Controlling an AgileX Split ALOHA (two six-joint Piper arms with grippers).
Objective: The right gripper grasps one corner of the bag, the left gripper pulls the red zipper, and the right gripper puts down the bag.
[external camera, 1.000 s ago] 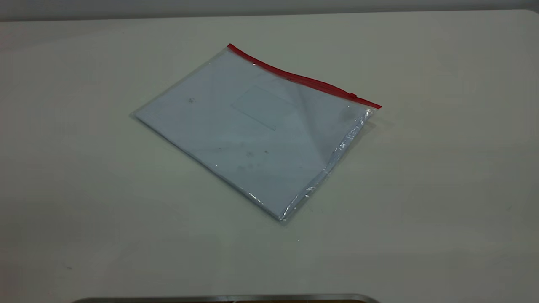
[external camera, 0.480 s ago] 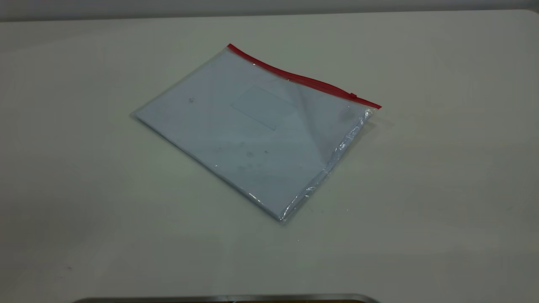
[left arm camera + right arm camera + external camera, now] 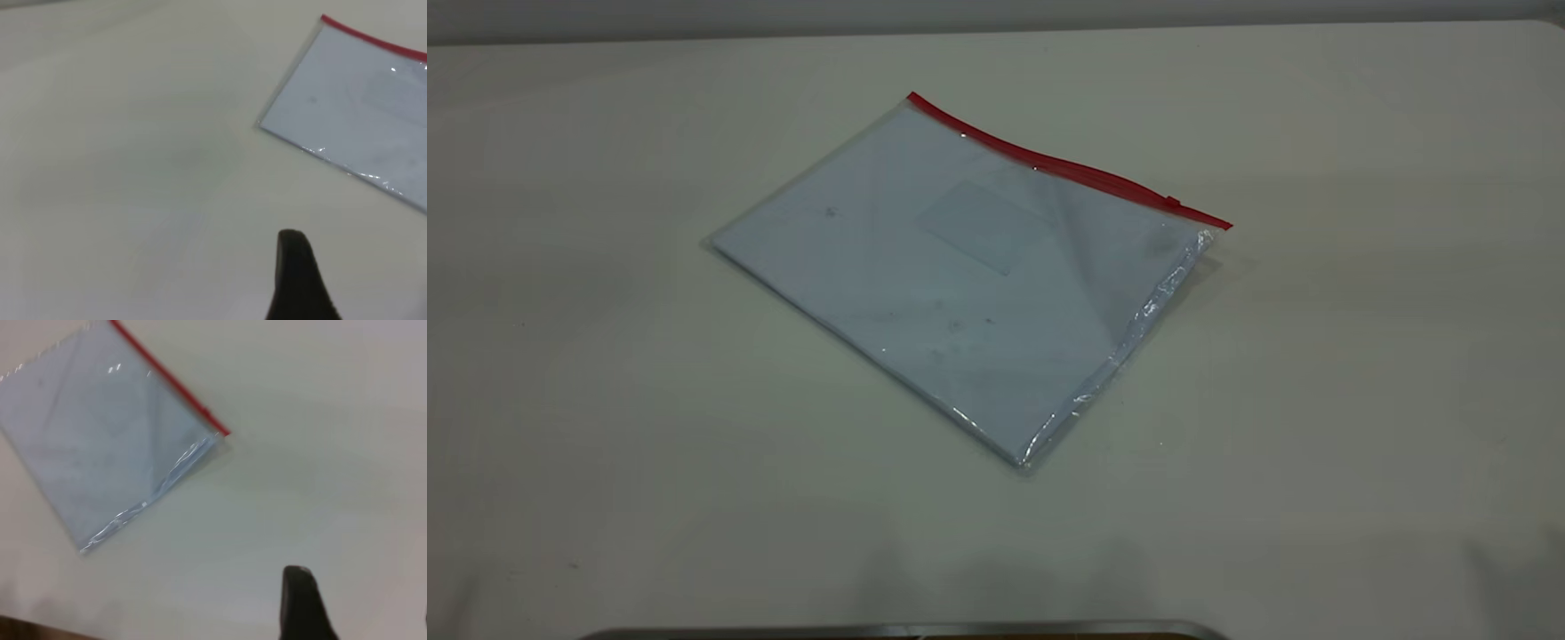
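Item one, nearest the outside camera: a strip of grey metal edge [image 3: 907,630] at the front of the table [image 3: 1360,356], a pale, plain surface that carries everything listed here. Item two: my left gripper [image 3: 300,280], seen only in its own wrist camera as a single black tapered finger hanging above bare table, well apart from the bag; with one finger showing, I cannot tell whether that jaw is spread or pressed together. Item three: my right gripper [image 3: 303,603], likewise one dark finger in its own wrist camera, above bare table and well clear of the bag's corner; its jaw state I cannot tell either. Neither gripper appears in the outside view. Item four, mid-table: the bag [image 3: 960,276], a clear flat pouch with pale blue-white sheets inside and a faint rectangular window on its face, lying flat and turned at a slant, one corner pointing toward the front. Item five, farthest: the red zipper [image 3: 1067,167] along the bag's far long edge, its small slider [image 3: 1173,202] close to the right-hand end.
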